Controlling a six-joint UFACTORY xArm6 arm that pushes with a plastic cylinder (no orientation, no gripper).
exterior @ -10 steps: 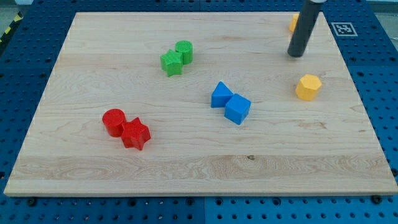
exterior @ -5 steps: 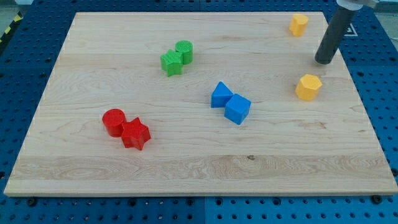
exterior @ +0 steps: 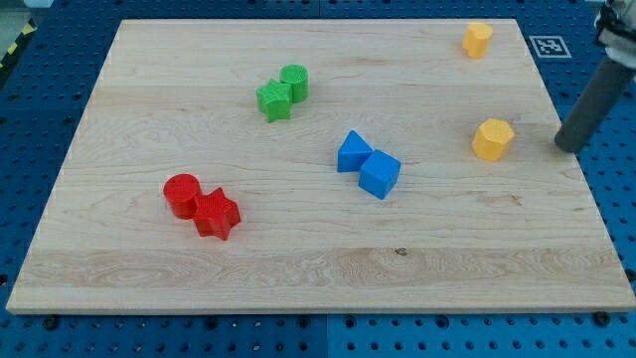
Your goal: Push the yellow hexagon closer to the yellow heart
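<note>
Currently my tip (exterior: 567,147) rests at the right edge of the wooden board (exterior: 298,268), just right of the yellow hexagon (exterior: 493,138) and not touching it. I carry no fingers, only a plain rod, so nothing is clamped. The yellow heart (exterior: 477,39) sits at the far right corner, well apart from the hexagon. A green pair (exterior: 281,91), a blue pair (exterior: 368,165) and a red pair (exterior: 202,206) lie further left.

Rod's (exterior: 596,94) upper part beyond the view's right edge.
</note>
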